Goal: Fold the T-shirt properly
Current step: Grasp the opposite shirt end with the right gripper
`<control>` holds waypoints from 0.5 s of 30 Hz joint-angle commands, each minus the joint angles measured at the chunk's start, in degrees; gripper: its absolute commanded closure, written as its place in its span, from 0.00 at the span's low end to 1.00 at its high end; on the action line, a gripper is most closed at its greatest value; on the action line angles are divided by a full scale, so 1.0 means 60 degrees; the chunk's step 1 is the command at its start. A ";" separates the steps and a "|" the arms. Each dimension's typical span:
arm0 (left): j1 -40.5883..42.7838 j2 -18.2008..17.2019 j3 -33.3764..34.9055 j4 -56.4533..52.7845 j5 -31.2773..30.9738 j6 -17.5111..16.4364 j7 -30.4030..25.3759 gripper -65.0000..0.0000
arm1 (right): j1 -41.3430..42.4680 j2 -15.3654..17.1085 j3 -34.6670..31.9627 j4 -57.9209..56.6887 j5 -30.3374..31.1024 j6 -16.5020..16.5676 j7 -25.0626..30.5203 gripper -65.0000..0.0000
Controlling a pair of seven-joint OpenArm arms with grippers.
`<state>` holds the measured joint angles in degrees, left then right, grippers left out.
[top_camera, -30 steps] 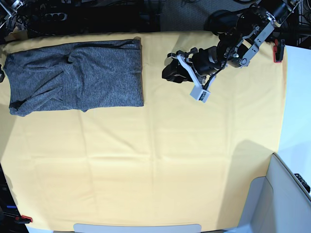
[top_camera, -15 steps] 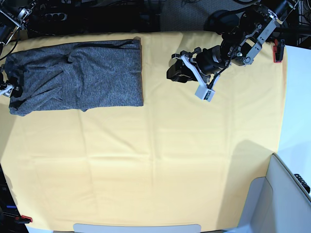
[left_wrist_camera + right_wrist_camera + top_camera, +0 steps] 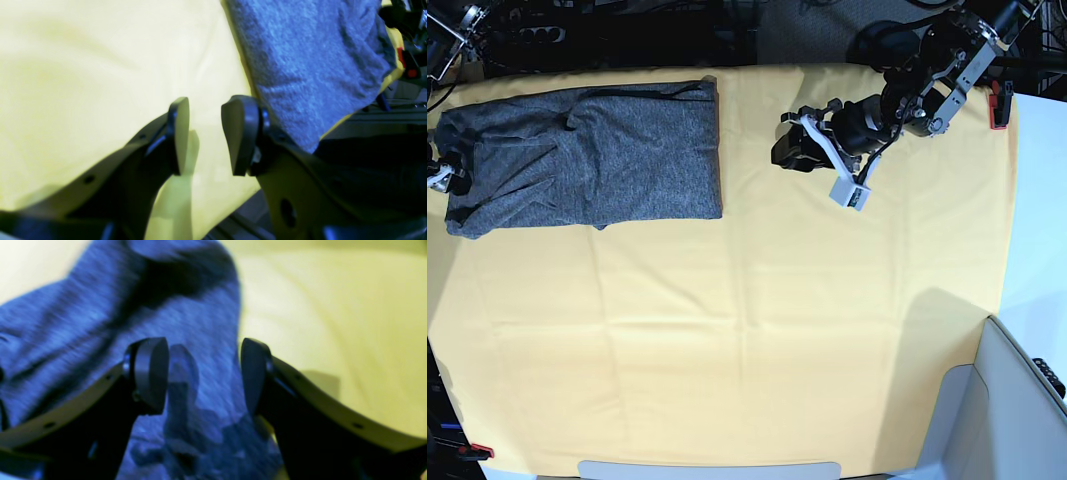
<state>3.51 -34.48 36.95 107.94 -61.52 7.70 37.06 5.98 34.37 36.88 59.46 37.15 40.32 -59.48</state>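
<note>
Lying flat at the far left of the yellow-orange cloth (image 3: 757, 320), the T-shirt (image 3: 587, 160) is a heathered dark grey rectangle, sleeves already tucked in, with a few soft ridges across it. The right gripper (image 3: 203, 373) hangs over the shirt's outer end with its fingers spread; grey knit fills the gap between the pads and runs out under the left pad, while bare cloth lies beyond the right pad. Nothing is pinched. The left gripper (image 3: 206, 133) is well apart from the garment, fingers parted over bare yellow cloth, the shirt's straight edge showing just past its right pad.

Thin knit like this looks light and limp: it should sag, stretch and drag rather than hold a shape, and a pinch may catch only the top layer. The safest hold seems to be at the corners of the end beneath the right gripper, taking all layers together, so the fold carries over evenly.
</note>
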 commanded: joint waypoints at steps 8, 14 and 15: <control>-0.0094 -0.0107 -0.0085 0.0127 -0.0055 -0.0090 -0.0176 0.68 | 0.0066 0.0154 0.0058 0.0046 -0.1378 -0.0053 0.0705 0.47; -0.0094 -0.0107 -0.0085 0.0127 -0.0055 -0.0090 -0.0176 0.68 | 0.0051 -0.0212 0.0058 0.0046 -0.2110 -0.0053 0.0984 0.47; -0.0094 -0.0107 -0.0085 0.0127 -0.0055 -0.0090 -0.0176 0.68 | 0.0051 -0.0241 0.0029 0.0046 -0.2110 -0.0053 0.0984 0.47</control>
<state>3.51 -34.48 36.95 107.94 -61.52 7.70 37.08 6.22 32.42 37.23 59.79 25.65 40.14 -51.72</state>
